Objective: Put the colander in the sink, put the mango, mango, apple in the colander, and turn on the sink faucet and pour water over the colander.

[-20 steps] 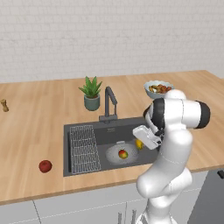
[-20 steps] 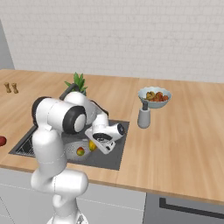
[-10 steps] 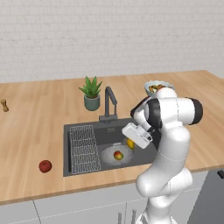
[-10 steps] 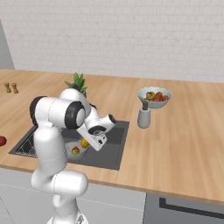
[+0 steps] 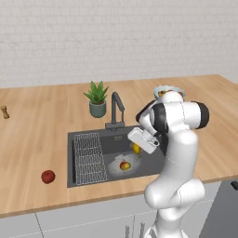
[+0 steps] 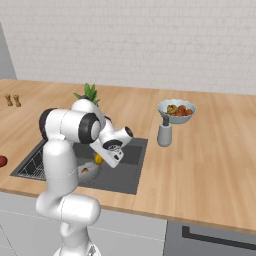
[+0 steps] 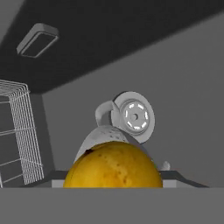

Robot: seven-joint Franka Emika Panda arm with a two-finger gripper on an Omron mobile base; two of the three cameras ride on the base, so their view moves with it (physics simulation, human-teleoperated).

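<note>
My gripper (image 5: 138,145) hangs over the dark sink (image 5: 153,160), shut on a yellow mango (image 5: 135,148) that looms large in the hand view (image 7: 114,168). Just below and to its left the silvery colander (image 5: 113,164) rests on the sink floor, holding a second, red-yellow mango (image 5: 124,165). In the hand view the colander (image 7: 97,139) peeks out behind the held mango, near the round drain (image 7: 134,116). The red apple (image 5: 48,176) lies on the counter left of the sink. Behind the basin stands the sink faucet (image 5: 116,108); no stream comes from it.
A wire rack (image 5: 88,157) fills the sink's left part. A potted plant (image 5: 97,99) stands beside the faucet. A bowl of food (image 6: 176,110) and a grey soap dispenser (image 6: 164,132) sit right of the sink. Small shakers (image 6: 12,100) stand far left.
The hand has shifted slightly left with the mango in it, still just beside the colander. The apple has not moved.
</note>
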